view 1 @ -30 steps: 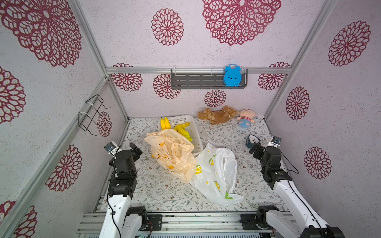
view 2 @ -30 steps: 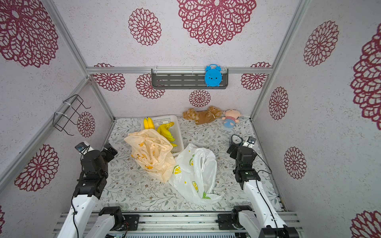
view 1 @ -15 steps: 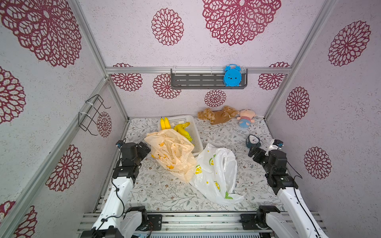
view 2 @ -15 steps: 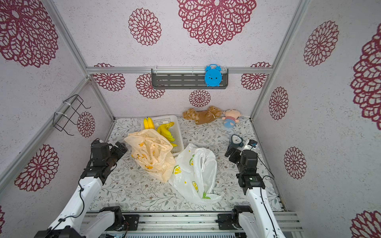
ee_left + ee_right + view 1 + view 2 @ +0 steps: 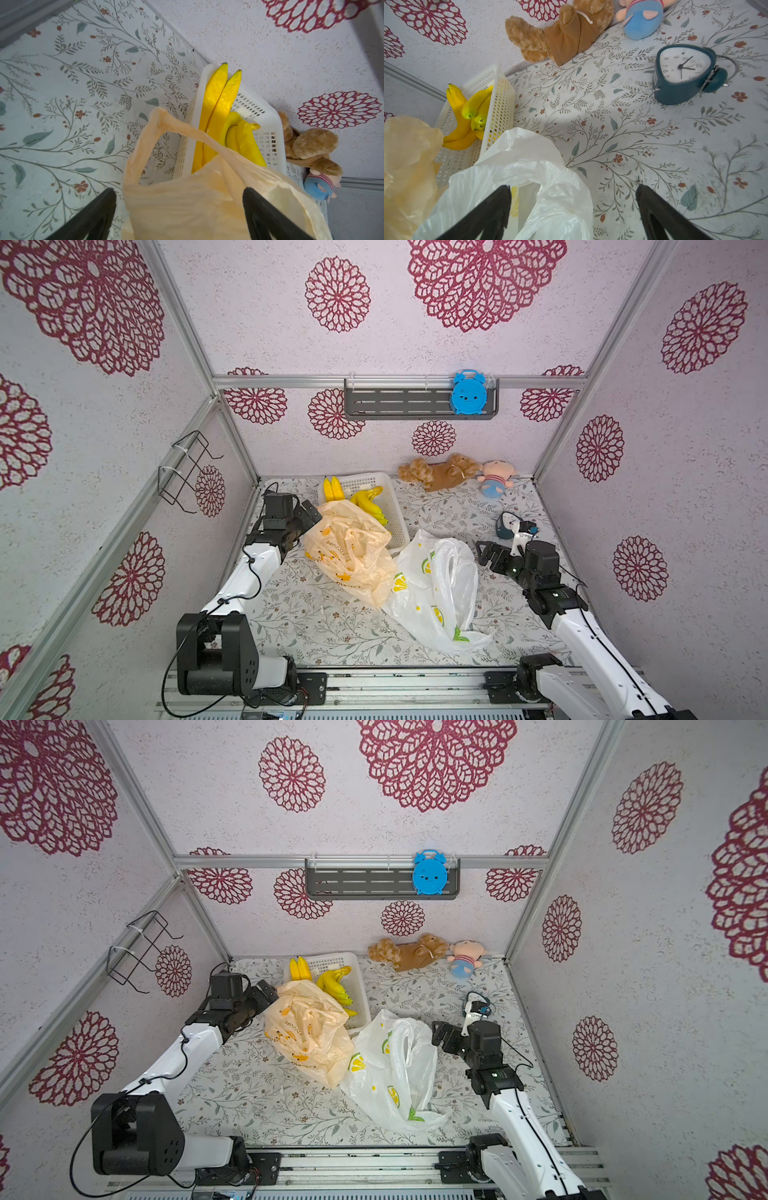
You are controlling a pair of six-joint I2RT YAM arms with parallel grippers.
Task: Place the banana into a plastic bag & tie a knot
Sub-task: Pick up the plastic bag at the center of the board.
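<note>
Bananas (image 5: 368, 501) lay in the white basket (image 5: 365, 480) at the back of the desk (image 5: 316, 614): one bunch, plus a straight pair propped against the rim. None was in a bag. The orange bag (image 5: 349, 556) sat crumpled in front of the basket, overlapping its front edge. The white bag (image 5: 440, 593), printed with lemon slices, lay just beside the orange one and touched it. The left tool (image 5: 178, 189) had its fingers spread wide on either side of the orange bag's top and gripped nothing. The right tool (image 5: 574, 186) was also wide open and empty, poised at the white bag's upper edge. A teal alarm clock (image 5: 683, 68) lay on the desk near the right tool.
</note>
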